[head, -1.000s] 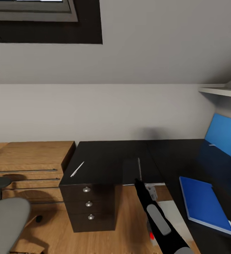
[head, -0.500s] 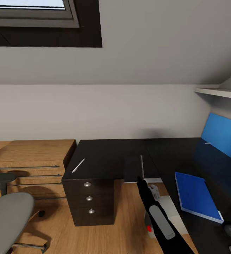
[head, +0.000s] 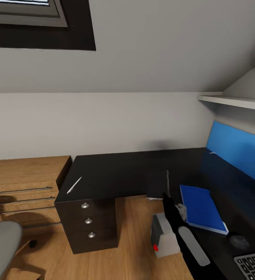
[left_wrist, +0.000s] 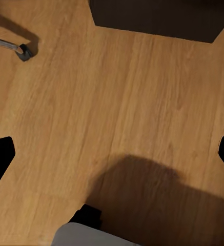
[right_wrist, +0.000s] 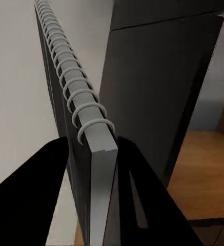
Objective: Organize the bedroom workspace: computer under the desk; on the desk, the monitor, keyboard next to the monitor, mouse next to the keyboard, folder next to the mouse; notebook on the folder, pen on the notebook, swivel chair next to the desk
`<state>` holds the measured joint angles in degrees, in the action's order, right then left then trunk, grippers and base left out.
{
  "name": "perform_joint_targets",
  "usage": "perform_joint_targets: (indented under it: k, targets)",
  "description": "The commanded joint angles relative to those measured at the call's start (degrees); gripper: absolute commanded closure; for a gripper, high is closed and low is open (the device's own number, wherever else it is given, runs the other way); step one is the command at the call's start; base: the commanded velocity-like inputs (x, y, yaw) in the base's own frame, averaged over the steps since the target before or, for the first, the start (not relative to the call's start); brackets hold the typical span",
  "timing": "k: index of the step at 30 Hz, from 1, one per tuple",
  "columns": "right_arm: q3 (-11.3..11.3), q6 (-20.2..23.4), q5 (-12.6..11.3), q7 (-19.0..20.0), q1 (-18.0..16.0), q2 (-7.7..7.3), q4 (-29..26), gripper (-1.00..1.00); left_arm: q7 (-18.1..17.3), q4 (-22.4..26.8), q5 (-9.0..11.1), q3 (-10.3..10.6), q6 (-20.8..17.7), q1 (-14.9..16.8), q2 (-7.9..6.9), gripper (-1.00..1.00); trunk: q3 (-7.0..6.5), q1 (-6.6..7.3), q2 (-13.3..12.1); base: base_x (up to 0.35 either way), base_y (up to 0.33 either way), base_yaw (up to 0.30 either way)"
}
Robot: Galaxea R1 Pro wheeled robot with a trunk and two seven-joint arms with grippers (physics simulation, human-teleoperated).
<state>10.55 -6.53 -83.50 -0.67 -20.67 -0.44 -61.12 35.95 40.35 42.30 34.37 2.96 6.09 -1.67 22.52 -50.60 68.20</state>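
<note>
Right gripper (right_wrist: 91, 154) clamped on notebook (right_wrist: 83, 133), spiral spine (right_wrist: 65, 77) running lengthwise straight away from gripper. Head view: notebook (head: 158, 182) held on edge over table (head: 119, 175), long axis pointing toward back wall. Folder (head: 201, 208) flat on table just beside it, mouse (head: 239, 241) and keyboard (head: 254, 264) nearer. Pen (head: 74, 185) lies diagonal above drawers. Computer (head: 164, 235) on floor under table. Left gripper (left_wrist: 112, 154) spread wide over wood floor.
</note>
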Motion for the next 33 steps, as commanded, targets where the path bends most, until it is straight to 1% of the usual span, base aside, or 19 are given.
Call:
perform_joint_targets:
  k: [1, 2, 4, 5, 7, 9, 10, 11, 12, 19, 22, 23, 26, 33]
  targets:
    - [0.25, -0.44, -2.33, -0.21, 0.81, -0.83, -1.85, 1.0, 0.41, 0.08, 0.61, 0.5, 0.93, 0.07, -0.09, -1.0, 0.09, 0.0, 0.04, 0.0, 0.0, -0.249]
    - [0.25, -0.43, -3.82, -0.45, 1.51, -1.44, -3.24, 1.0, 0.41, 0.08, 0.64, 0.52, 1.33, 0.07, -0.09, -1.0, 0.12, 0.0, 0.04, 0.0, 0.0, -0.249]
    - [0.26, -0.42, -5.57, -1.32, 2.18, -1.98, -4.47, 1.0, 0.39, 0.05, 0.72, 0.61, 3.15, 0.07, -0.09, -1.0, 0.18, 0.0, 0.04, 0.0, 0.0, -0.249]
    - [0.24, -0.42, -6.02, -1.79, 2.33, -2.09, -4.73, 1.0, 0.38, 0.04, 0.73, 0.63, 3.53, 0.07, -0.09, -1.0, 0.21, 0.0, 0.04, 0.0, 0.0, -0.249]
    - [0.18, -0.41, -7.13, -4.05, 2.67, -2.36, -5.4, 1.0, 0.41, 0.01, 0.75, 0.67, 4.45, 0.07, -0.09, -1.0, 0.28, 0.0, 0.04, 0.0, 0.0, -0.249]
    - [0.08, -0.41, -7.41, -4.98, 2.76, -2.43, -5.6, 1.0, 0.41, 0.01, 0.76, 0.68, 4.66, 0.07, -0.09, -1.0, 0.35, 0.0, 0.04, 0.0, 0.0, -0.249]
    - [-0.43, -0.41, -7.65, -5.9, 2.81, -2.49, -5.76, 1.0, 0.41, 0.0, 0.76, 0.69, 4.89, 0.07, -0.09, -1.0, 0.39, 0.0, 0.04, 0.0, 0.0, -0.249]
    - [-1.52, -0.41, -7.8, -6.53, 2.83, -2.53, -5.87, 1.0, 0.42, 0.0, 0.77, 0.69, 5.01, 0.07, -0.09, -1.0, 0.42, 0.0, 0.04, 0.0, 0.0, -0.249]
    - [-1.89, -0.41, -7.84, -6.69, 2.86, -2.54, -5.89, 1.0, 0.43, 0.0, 0.77, 0.69, 5.04, 0.07, -0.09, -1.0, 0.46, 0.0, 0.04, 0.0, 0.0, -0.249]
    - [-2.99, -0.37, -7.83, -6.88, 2.88, -2.55, -5.74, 1.0, 0.39, -0.01, 0.77, 0.75, 5.12, 0.07, -0.06, -1.0, 0.71, 0.0, 0.04, 0.0, 0.0, -0.249]
    - [-4.62, -0.3, -7.82, -6.9, 2.9, -2.55, -5.69, 1.0, 0.39, -0.01, 0.77, 0.78, 5.06, 0.07, -0.02, -1.0, 0.82, 0.0, 0.04, 0.0, 0.0, -0.249]
    - [-4.85, -0.28, -7.82, -6.9, 2.91, -2.55, -5.69, 1.0, 0.37, -0.01, 0.77, 0.78, 5.05, 0.07, -0.02, -1.0, 0.86, 0.0, 0.04, 0.0, 0.0, -0.249]
    - [-5.22, -0.31, -7.82, -6.89, 2.91, -2.55, -5.68, 1.0, 0.37, -0.01, 0.77, 0.78, 5.04, 0.07, -0.02, -1.0, 0.96, 0.0, 0.04, 0.0, 0.0, -0.249]
    - [-5.32, -0.32, -7.81, -6.9, 2.9, -2.52, -5.65, 1.0, 0.42, -0.01, 0.77, 1.07, 5.08, 0.07, -0.06, -1.0, 1.22, 0.0, 0.04, 0.0, 0.0, -0.249]
